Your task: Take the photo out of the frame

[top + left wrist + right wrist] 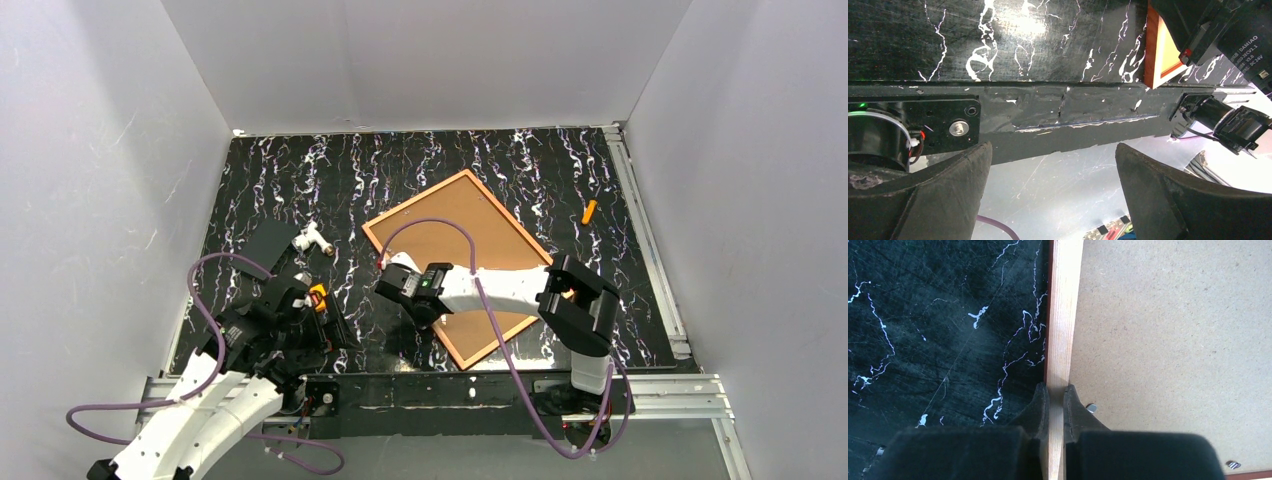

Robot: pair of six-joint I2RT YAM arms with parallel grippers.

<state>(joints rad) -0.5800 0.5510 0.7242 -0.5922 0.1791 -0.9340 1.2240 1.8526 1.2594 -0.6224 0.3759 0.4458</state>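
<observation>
1. Reddish-brown thin wooden rectangular frame (415,201) lies face-down on the black marbled bench (300,180), with the flat photo (455,225) seated inside, plain brown board back upward.
2. Right arm's fingers (1040,407) pinch the frame's 8 o'clock rail, likely to lift it.
3. Left arm's fingers (938,200) idle, spread wide, at 7 o'clock.

A thin reddish-brown wooden frame (414,201) lies back-up, askew on the black white-veined table (300,170), its plain brown photo board (450,225) showing; the right gripper (390,268) sits at its left edge, seemingly pinching it
</observation>
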